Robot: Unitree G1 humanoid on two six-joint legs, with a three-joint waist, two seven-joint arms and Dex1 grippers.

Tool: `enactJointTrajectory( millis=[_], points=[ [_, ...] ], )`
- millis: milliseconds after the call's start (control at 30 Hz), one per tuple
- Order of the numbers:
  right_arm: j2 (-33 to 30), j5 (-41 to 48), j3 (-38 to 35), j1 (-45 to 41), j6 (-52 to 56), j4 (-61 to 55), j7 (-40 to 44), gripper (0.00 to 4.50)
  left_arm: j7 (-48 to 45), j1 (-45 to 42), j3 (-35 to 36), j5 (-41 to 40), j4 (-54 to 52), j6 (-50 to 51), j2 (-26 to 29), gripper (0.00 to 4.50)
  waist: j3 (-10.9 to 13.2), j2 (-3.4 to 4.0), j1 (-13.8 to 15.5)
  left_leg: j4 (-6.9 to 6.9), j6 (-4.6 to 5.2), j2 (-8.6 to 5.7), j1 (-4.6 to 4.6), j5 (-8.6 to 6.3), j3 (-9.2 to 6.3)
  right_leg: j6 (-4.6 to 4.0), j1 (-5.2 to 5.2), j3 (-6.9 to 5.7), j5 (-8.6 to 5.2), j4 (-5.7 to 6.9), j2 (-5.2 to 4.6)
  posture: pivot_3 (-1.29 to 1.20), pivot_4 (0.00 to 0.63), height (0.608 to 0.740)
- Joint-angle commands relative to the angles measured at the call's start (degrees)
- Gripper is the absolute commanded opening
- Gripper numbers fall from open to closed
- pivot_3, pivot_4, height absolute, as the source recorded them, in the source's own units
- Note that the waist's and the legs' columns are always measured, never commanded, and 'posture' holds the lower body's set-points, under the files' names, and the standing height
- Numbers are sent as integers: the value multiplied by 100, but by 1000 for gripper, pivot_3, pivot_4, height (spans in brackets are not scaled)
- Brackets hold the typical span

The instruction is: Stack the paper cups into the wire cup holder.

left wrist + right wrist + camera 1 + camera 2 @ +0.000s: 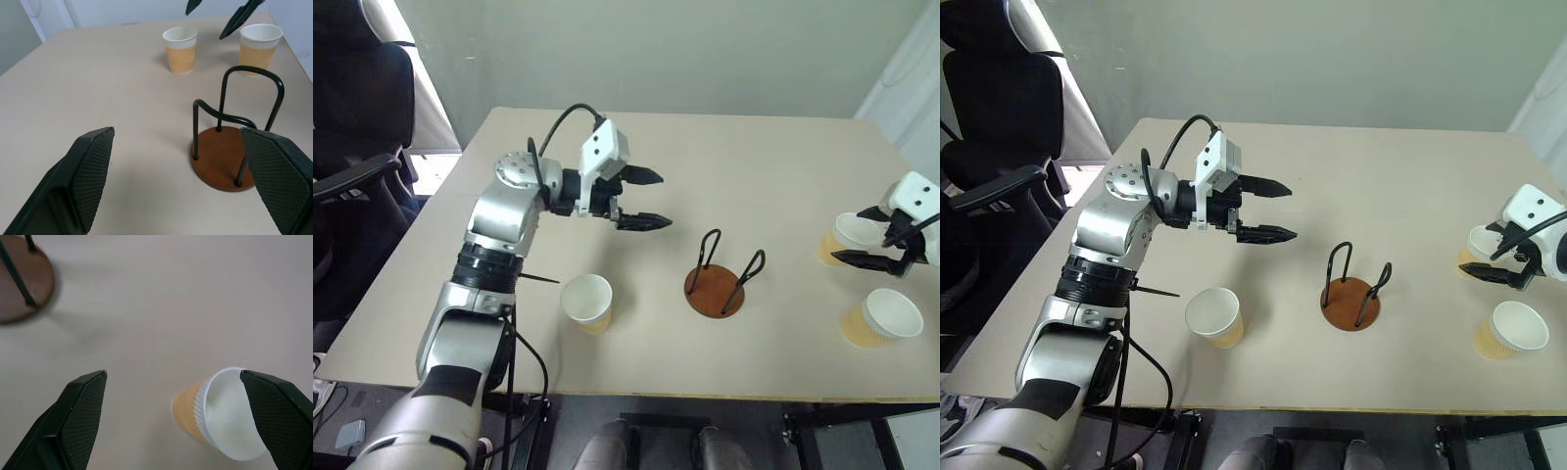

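We saw 3 paper cups [587, 300] [850, 236] [885, 317] upright on desk [754, 166]. Wire cup holder [717, 286] empty, center. Left claw [640, 200] spread, at holder's 10 o'clock; right claw [873, 238] spread over far-right cup.

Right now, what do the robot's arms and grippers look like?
The left arm is silver metal with black ring joints and a ribbed black collar; a black cable loops over it to a white camera block. The left gripper has two black pointed fingers with cross-hatched pads. The right gripper looks the same: white block, black cable, black pointed fingers.
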Motion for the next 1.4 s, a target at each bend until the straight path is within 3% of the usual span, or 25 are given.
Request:
enactJointTrajectory(
  millis=[33,533,633,967,1000,1267,1400],
  points=[
    [-5,-443,256,-363,-454,420,186,4500,-71,12,39,-97,-322,1,144,4408,0,0,-3,0,1,0,1,-1,0,0,0,0,0,0,0,0,150,740],
    [617,-1583,1124,-1520,-1412,2212,693,4500,26,170,58,-106,-557,110,353,4408,0,1,-10,-2,-3,0,0,-5,-5,-4,0,-2,2,-2,0,0,150,740],
    [737,-1808,1235,-1768,-1602,2564,695,3850,23,191,57,-121,-598,145,384,4500,0,0,-17,-3,-5,0,0,-6,-6,-5,-1,-3,3,-2,0,0,150,740],
    [841,-2060,1235,-2023,-1784,2857,995,227,-32,219,-2,-73,-548,138,481,4500,0,1,-12,-7,-8,0,0,-8,-8,-8,0,-5,2,-6,0,0,150,740],
    [832,-2064,1219,-2022,-1779,2845,1019,23,-44,218,-12,-61,-528,123,494,4500,0,1,-12,-8,-9,0,0,-8,-8,-8,-1,-5,2,-6,0,0,150,740],
    [641,-1851,946,-1871,-1561,2253,1243,23,-115,207,-31,-34,-455,72,563,4500,0,1,-12,-10,-11,0,0,-9,-9,-10,0,-5,2,-7,0,0,150,740],
    [295,-1176,398,-1680,-775,512,1657,23,-226,227,-6,-92,-505,139,653,4500,2,4,-20,-14,-15,0,-3,-12,-10,-14,-2,-5,-1,-11,0,0,150,740]
  ],
)
